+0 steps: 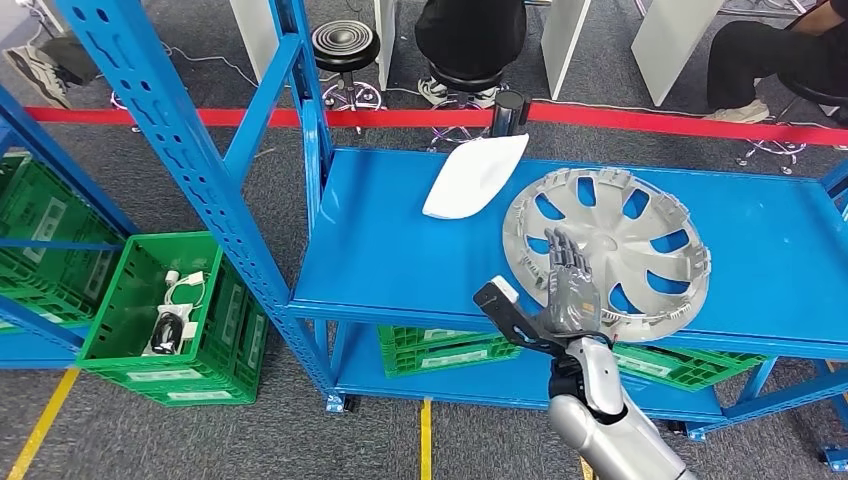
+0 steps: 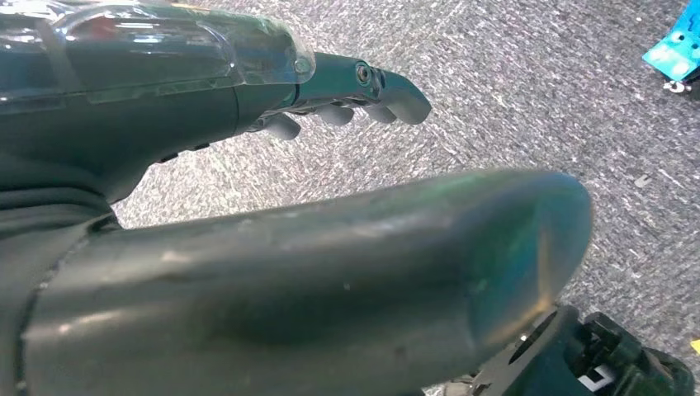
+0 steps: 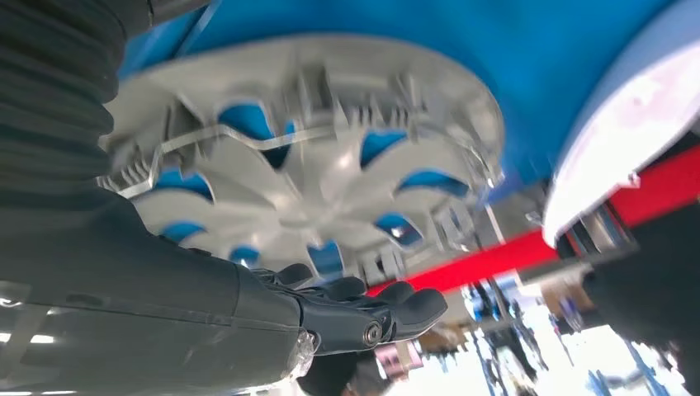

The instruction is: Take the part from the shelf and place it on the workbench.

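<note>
A silver wheel cover (image 1: 610, 250) lies flat on the blue shelf (image 1: 380, 250), inner side up. Beside it, toward the back, rests a white curved panel (image 1: 475, 176). My right hand (image 1: 568, 285) is over the cover's near edge with its fingers stretched out and apart, holding nothing. The right wrist view has the wheel cover (image 3: 314, 165) close ahead of the fingers (image 3: 363, 305), with the white panel (image 3: 627, 132) beyond it. My left hand (image 2: 330, 247) hangs over grey carpet, fingers (image 2: 363, 91) loosely extended, holding nothing.
Blue uprights (image 1: 170, 130) frame the shelf on the left. Green crates (image 1: 170, 320) stand at the lower left, and more (image 1: 450, 350) sit under the shelf. A red barrier tape (image 1: 650, 122) runs behind, with seated people (image 1: 470, 40) and a black stool (image 1: 345, 45) beyond.
</note>
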`<action>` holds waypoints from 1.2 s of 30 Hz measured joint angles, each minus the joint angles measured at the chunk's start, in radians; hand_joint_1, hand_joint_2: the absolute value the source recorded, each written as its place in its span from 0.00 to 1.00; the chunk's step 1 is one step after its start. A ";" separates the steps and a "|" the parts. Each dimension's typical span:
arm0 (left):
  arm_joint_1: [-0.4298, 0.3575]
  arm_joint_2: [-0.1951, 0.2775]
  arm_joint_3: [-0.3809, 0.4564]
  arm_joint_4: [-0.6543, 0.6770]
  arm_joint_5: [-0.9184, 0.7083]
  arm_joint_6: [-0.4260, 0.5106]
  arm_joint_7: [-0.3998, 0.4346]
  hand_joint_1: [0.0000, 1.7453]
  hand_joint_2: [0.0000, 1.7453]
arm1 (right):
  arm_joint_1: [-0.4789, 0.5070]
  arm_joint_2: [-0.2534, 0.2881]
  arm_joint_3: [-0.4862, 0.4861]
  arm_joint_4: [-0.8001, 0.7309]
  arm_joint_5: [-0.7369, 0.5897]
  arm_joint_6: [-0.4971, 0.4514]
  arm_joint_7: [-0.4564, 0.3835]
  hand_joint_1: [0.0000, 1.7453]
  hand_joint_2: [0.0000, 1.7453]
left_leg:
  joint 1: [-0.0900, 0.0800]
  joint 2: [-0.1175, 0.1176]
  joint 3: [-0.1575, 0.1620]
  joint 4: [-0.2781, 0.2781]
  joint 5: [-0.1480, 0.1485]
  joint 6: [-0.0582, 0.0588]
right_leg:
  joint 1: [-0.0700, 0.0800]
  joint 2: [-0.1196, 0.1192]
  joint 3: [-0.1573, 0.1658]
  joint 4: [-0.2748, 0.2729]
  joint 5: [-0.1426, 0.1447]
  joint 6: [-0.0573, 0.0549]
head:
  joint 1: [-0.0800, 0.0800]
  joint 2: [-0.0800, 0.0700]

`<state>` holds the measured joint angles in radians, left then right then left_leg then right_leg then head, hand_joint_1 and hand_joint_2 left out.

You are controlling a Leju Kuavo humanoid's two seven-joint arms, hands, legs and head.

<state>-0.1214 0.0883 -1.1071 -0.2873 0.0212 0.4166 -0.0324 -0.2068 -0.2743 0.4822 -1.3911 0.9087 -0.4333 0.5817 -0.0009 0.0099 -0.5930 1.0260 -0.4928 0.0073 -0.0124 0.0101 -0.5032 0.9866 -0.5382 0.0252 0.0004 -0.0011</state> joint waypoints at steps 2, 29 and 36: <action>0.000 0.002 -0.004 0.000 0.000 0.000 0.001 0.00 0.00 | 0.001 0.003 0.005 0.010 -0.027 0.006 0.015 0.00 1.00 | 0.000 -0.002 0.000 0.000 0.000 0.000 | 0.000 0.000 0.000 0.000 0.000 0.000 | 0.000 0.000; 0.001 0.022 -0.017 -0.003 0.011 0.004 0.011 0.00 0.00 | 0.049 -0.037 -0.044 0.099 0.031 0.046 0.112 0.00 1.00 | -0.001 -0.027 0.000 0.000 0.001 0.001 | -0.002 -0.013 0.004 -0.003 -0.001 0.001 | 0.001 0.000; 0.002 0.022 -0.017 -0.003 0.021 0.001 0.004 0.00 0.00 | 0.059 -0.044 -0.085 0.085 0.000 0.103 0.112 0.00 1.00 | -0.002 -0.025 0.000 0.001 0.001 0.001 | -0.003 -0.012 0.005 -0.003 -0.001 0.001 | 0.002 0.000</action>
<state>-0.1192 0.1106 -1.1238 -0.2903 0.0424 0.4171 -0.0286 -0.1476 -0.3178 0.3969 -1.3064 0.9088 -0.3305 0.6939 -0.0025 -0.0152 -0.5927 1.0265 -0.4915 0.0086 -0.0156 -0.0022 -0.4986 0.9835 -0.5392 0.0264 0.0019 -0.0011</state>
